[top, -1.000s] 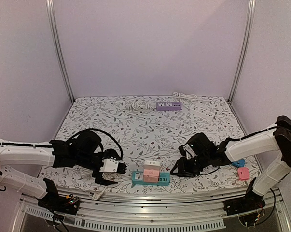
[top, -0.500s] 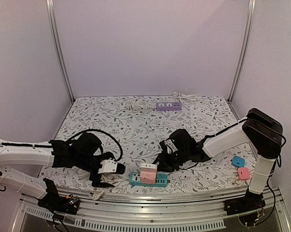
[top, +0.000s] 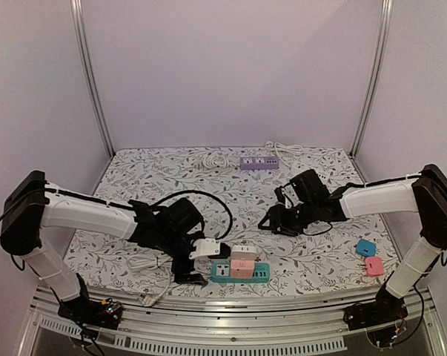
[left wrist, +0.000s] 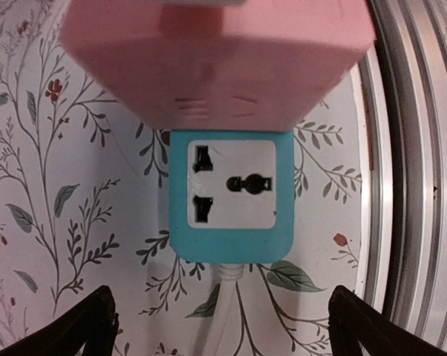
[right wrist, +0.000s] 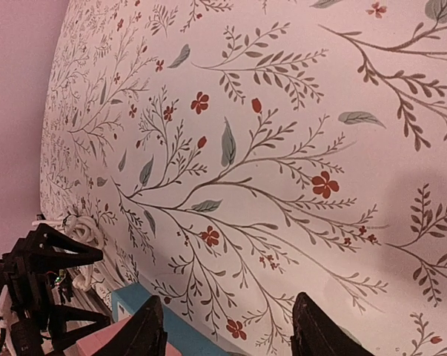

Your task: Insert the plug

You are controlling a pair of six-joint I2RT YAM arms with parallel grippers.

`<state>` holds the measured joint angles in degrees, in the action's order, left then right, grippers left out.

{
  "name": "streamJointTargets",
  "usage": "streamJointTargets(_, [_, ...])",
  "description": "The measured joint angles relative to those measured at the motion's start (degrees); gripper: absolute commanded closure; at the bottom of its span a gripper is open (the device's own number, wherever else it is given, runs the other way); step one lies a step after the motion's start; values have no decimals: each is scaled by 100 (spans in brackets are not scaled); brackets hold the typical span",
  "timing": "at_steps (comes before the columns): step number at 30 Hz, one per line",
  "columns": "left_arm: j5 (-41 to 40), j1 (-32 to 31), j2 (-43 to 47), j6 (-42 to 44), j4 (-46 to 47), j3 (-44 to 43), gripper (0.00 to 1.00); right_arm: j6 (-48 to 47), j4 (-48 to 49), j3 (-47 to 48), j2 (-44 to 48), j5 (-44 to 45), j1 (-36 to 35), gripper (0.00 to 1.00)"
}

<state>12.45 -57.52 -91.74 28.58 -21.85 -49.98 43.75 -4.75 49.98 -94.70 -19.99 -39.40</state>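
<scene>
Well, from where I stand the teal power strip [top: 240,274] lies at the near edge of the flower-patterned worktop [top: 208,196], and the pink plug block [top: 242,268] sits on top of it, beside a white-topped one [top: 243,252]. Whether its pins are fully home I cannot tell. The left claw [left wrist: 219,315] is spread about as wide as it goes and has hold of nothing. Its two dark fingertips [left wrist: 82,326] flank the strip's cord end, and one free three-hole socket [left wrist: 230,184] faces up just ahead of them. Some small raised marks on the pink face [left wrist: 208,110] are too blurred to read. The right claw [right wrist: 227,319] hangs above bare cloth behind the strip, fingers apart and empty. At the back lie a purple strip [top: 259,162] and a coiled white cable [top: 216,158]. On the right sit a small blue adapter [top: 366,248] and a pink adapter [top: 374,266].
</scene>
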Motion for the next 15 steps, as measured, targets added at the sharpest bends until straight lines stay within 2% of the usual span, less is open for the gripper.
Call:
streamJointTargets(6, [-326,-70,-654,-256,-306,-219,9,-619,-457,216,11,-20,170,42])
streamJointTargets(9, [-531,-74,-671,-341,-321,-299,24,-769,-511,221,13,-33,251,42])
streamJointTargets(13, [-566,-70,-732,-299,-251,-356,29,-927,-597,221,83,-28,376,42])
streamJointTargets(14, [-520,-70,-763,-293,-208,-356,38,-962,-610,221,122,-26,411,42])
streamJointTargets(15, [-470,-70,-774,-295,-173,-356,56,-975,-621,221,155,-24,428,42])
